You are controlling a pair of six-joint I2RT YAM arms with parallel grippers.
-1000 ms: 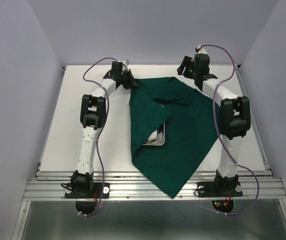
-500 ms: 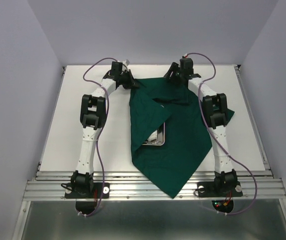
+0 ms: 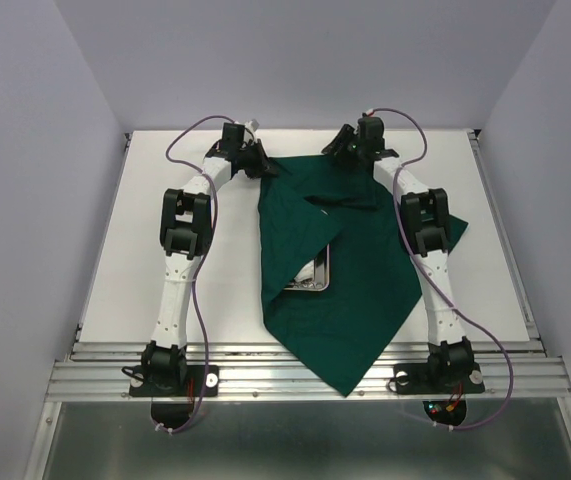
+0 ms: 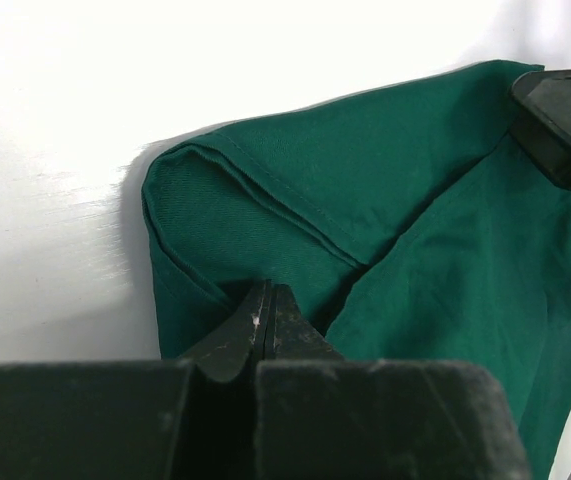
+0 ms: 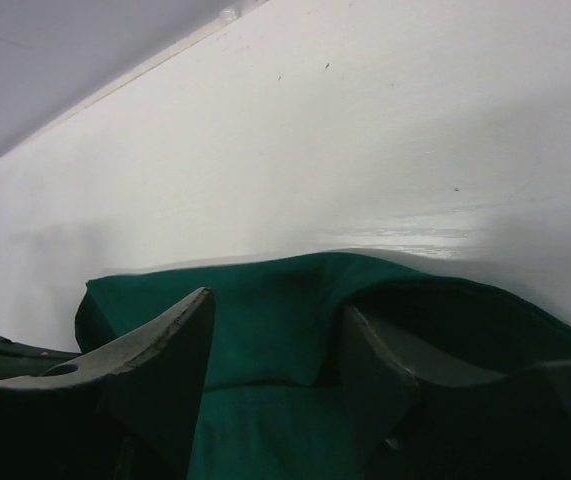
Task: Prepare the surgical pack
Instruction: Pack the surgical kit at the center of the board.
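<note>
The step in hand appears to be taking the far edge of the drape (image 3: 365, 270) with both grippers so it can be folded over the steel tray (image 3: 315, 278). To do it well, the right gripper (image 5: 275, 345) should sink low enough that its 2 fingers bracket the raised hem, then close fully on cloth only, without scraping the table (image 3: 130, 250). Both holds should then lift evenly, or the fold may skew.

The left gripper (image 4: 268, 300) is clamped on a folded corner of the drape, jaws pressed together with green cloth bunched around the tips; this is at the upper left of the cloth in the top view. The right gripper's jaws stand apart, with a hump of the hem rising between them at the bottom of the right wrist view — holding nothing yet.

The drape lies across the centre of the table, 1 flap partly covering the tray.
</note>
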